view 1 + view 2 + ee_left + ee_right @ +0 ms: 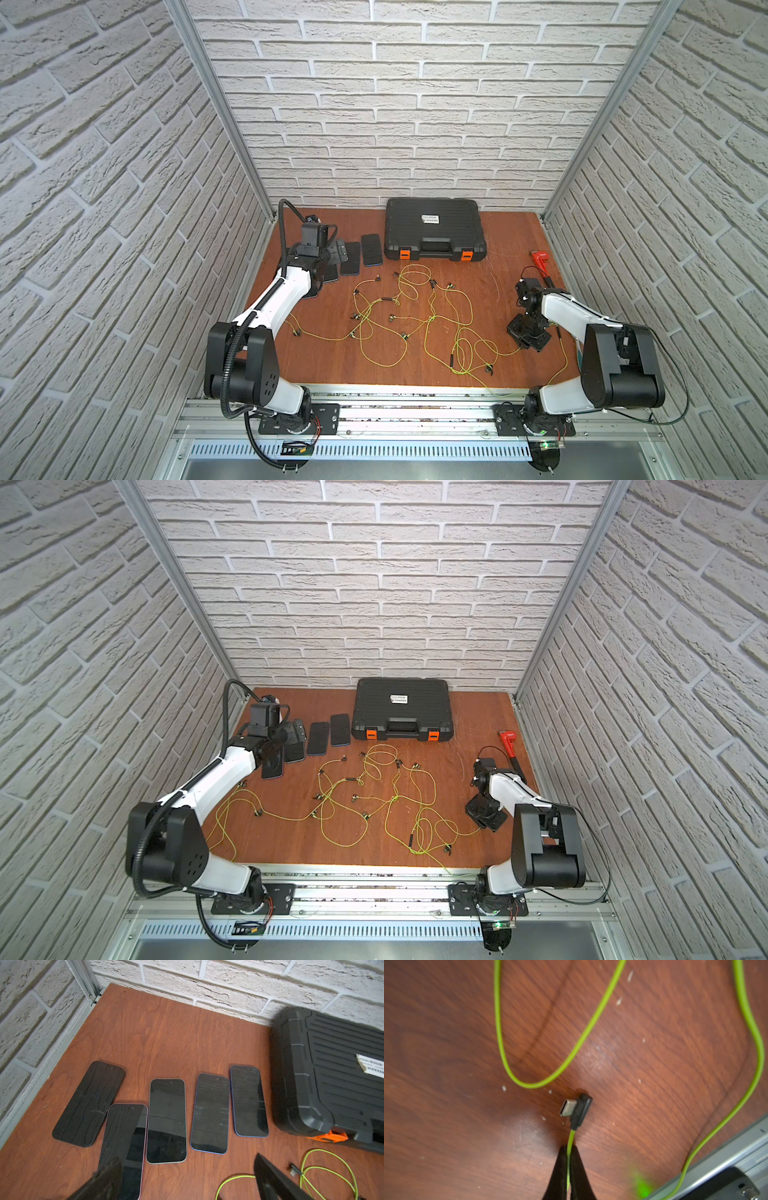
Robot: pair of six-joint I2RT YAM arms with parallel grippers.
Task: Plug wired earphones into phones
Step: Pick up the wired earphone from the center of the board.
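one earphone plug (pixel 576 1110), angled, sits just past the tips of the right pincer (pixel 569 1150), which is pressed together on the yellow-green cable (pixel 571 1138) directly behind it. plug body in line with the pincer; metal tip turned off sideways. five phones (pixel 167 1120) lie flat on the counter (pixel 166 1032) beside the black case (pixel 324 1076), on its left-arm side, long axes roughly along the case's side wall. left pincer (pixel 187 1157) spread above them, holding nothing. judgement: the plug, off the case's right-arm front corner, must cross the case front; the left arm is nearer the phones.
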